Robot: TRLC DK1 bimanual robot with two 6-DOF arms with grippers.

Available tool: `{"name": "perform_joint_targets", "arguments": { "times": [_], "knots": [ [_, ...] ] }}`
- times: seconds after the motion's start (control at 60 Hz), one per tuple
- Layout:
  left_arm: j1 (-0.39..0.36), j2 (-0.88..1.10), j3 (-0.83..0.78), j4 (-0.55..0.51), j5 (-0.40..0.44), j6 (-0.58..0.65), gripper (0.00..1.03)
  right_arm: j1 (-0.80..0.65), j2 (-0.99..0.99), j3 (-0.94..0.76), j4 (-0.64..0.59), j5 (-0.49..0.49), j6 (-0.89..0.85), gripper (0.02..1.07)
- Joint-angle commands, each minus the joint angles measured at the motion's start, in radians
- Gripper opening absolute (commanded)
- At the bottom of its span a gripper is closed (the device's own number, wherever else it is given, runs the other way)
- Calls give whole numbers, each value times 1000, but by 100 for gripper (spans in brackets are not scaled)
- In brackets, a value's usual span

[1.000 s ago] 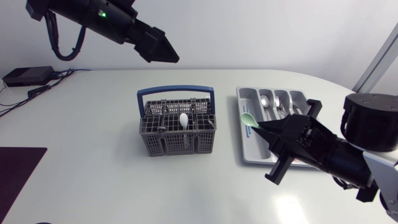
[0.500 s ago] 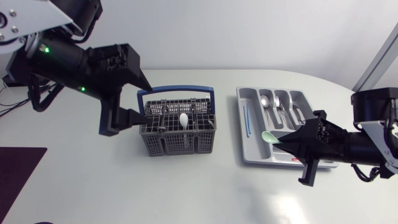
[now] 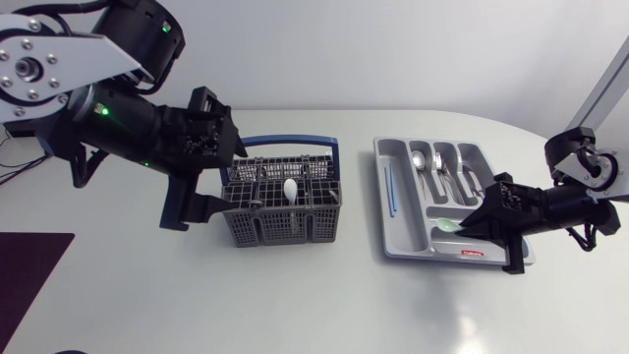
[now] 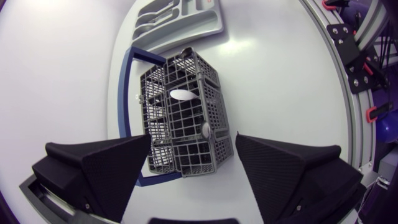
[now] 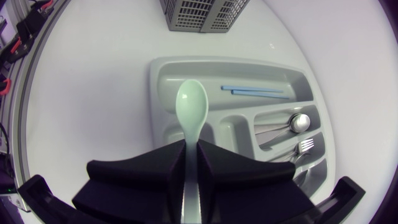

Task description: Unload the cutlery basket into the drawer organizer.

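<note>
The grey cutlery basket with a blue handle stands mid-table, and a white spoon rests in it. My left gripper hangs open at the basket's left side. From its wrist camera the basket and the white spoon lie ahead of the spread fingers. My right gripper is shut on the handle of a pale green spoon. The spoon is over the front compartment of the grey drawer organizer. In the right wrist view the green spoon juts out over the organizer.
The organizer holds thin blue sticks in its left slot. Metal spoons and forks fill its back slots. A black box with cables sits at the table's far left. A dark mat lies at the front left.
My left arm came down from high at the back to the basket's left side. My right gripper carried the green spoon right and lower, over the organizer's front compartment.
</note>
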Motion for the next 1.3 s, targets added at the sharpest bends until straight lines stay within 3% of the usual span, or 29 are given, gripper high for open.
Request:
{"name": "perform_joint_targets", "arguments": {
  "times": [0.0,0.367,0.417,0.483,0.633,0.783,1.067,1.283],
  "knots": [
    [-15,23,-46,10,-32,59,93,-25,71,49,-22,21,-80,8],
    [-40,37,-92,53,-62,68,91,-39,185,69,11,120,-126,9],
    [-40,40,-95,61,-67,68,91,-39,183,61,27,127,-121,17],
    [-41,40,-101,65,-67,68,91,-39,182,58,36,135,-112,37],
    [-51,39,-122,82,-73,68,87,-37,168,54,38,147,-97,70],
    [-58,36,-150,128,-99,64,87,-39,121,38,33,147,-69,88],
    [-94,49,-213,256,-182,-8,69,-4,-57,-54,33,110,0,97],
    [-115,48,-271,343,-220,-51,65,19,-179,-109,27,75,38,98]
  ]
}}
